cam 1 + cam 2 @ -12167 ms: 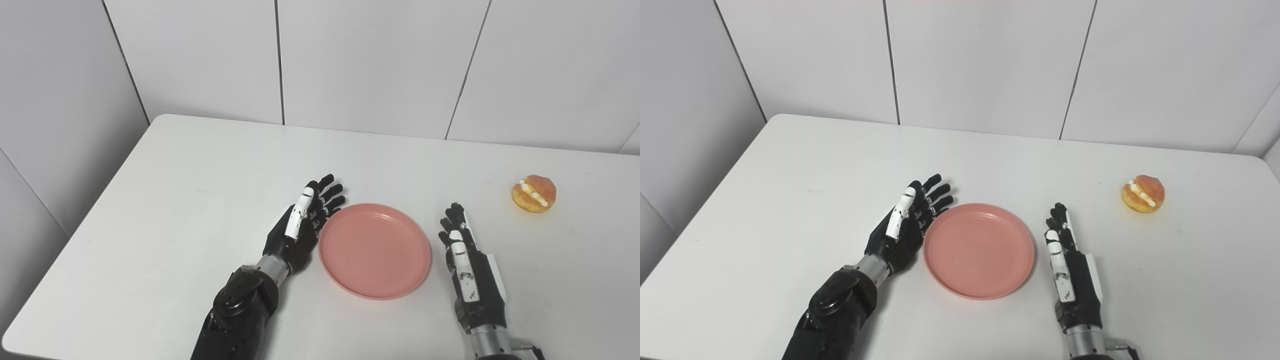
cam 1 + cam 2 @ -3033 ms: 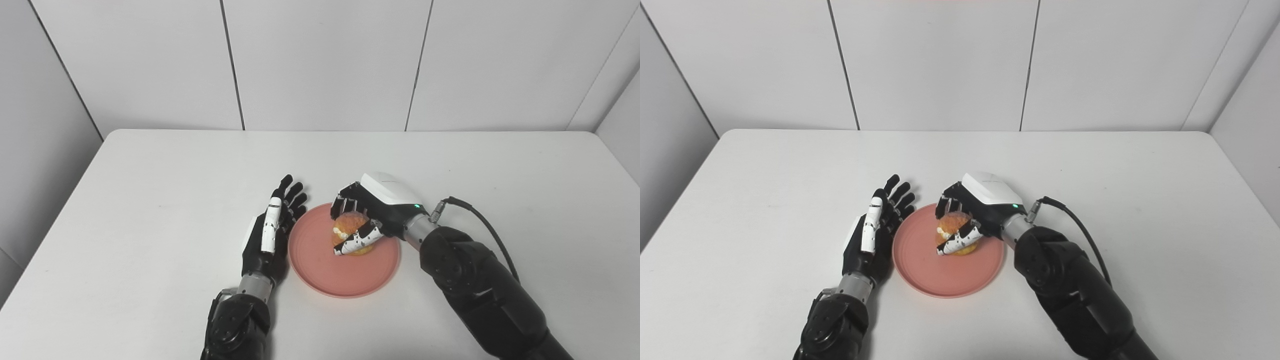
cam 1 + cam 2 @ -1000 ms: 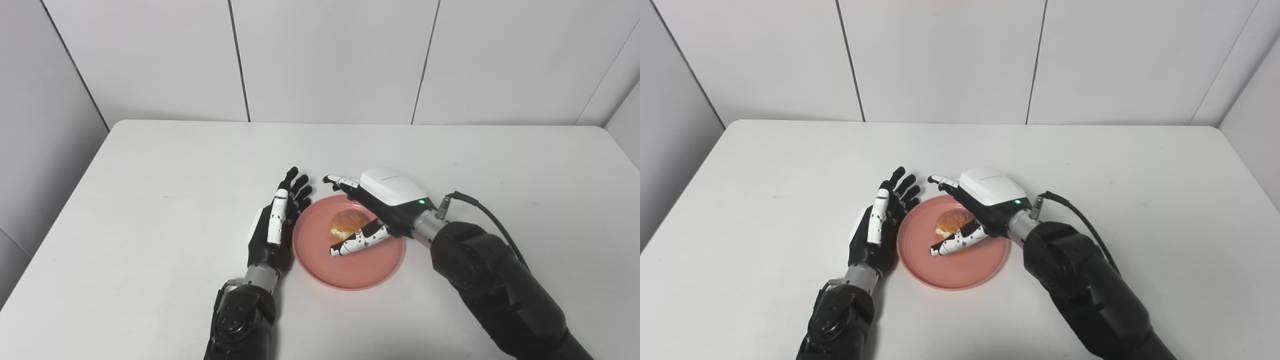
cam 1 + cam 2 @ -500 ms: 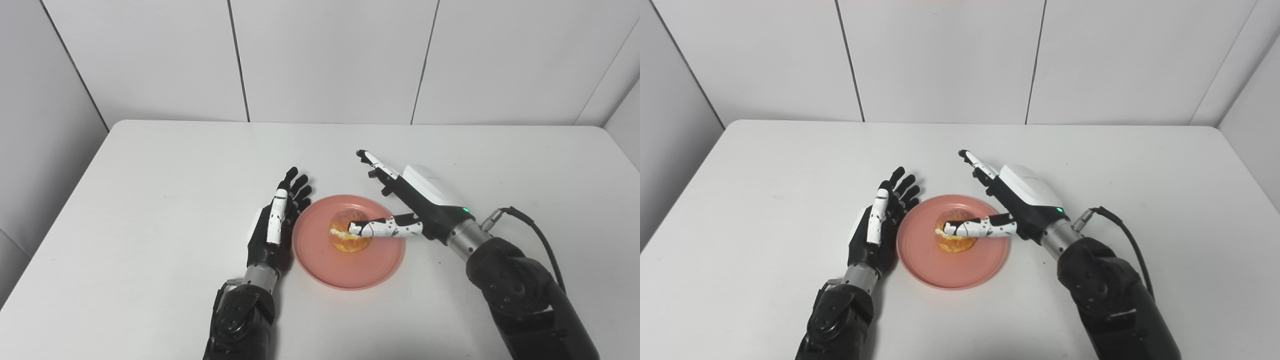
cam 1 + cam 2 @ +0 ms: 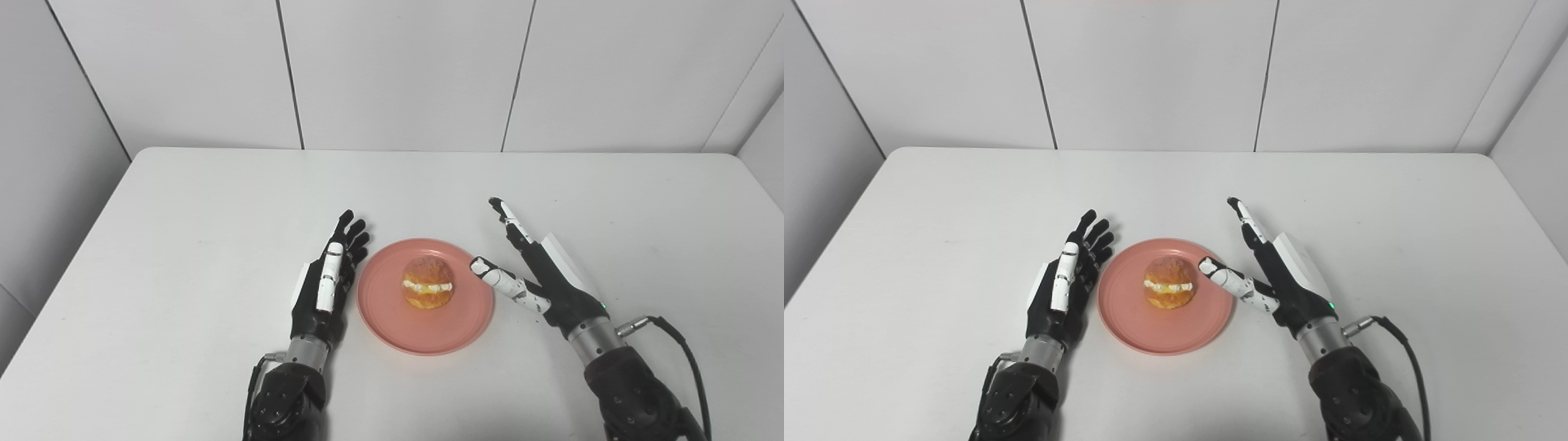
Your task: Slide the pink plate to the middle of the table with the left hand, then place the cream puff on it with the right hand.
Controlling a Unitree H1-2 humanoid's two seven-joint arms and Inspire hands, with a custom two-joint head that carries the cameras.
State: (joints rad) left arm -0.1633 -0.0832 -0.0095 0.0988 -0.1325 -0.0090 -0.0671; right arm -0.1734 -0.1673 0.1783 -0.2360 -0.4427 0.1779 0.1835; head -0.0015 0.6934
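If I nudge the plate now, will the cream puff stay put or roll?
The cream puff is round, so it might roll on the smooth pink plate. It probably squashes easily: cream shows along its split. Nothing steadies it: the right hand is open beside it.

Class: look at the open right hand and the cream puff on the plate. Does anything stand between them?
Nothing visible does. The puff sits on the pink plate; the right hand, open, is just beside the plate's rim with only bare plate between.

White table (image 5: 184, 233) with rounded corners, pale panelled wall (image 5: 398, 67) behind it, dark vertical seams
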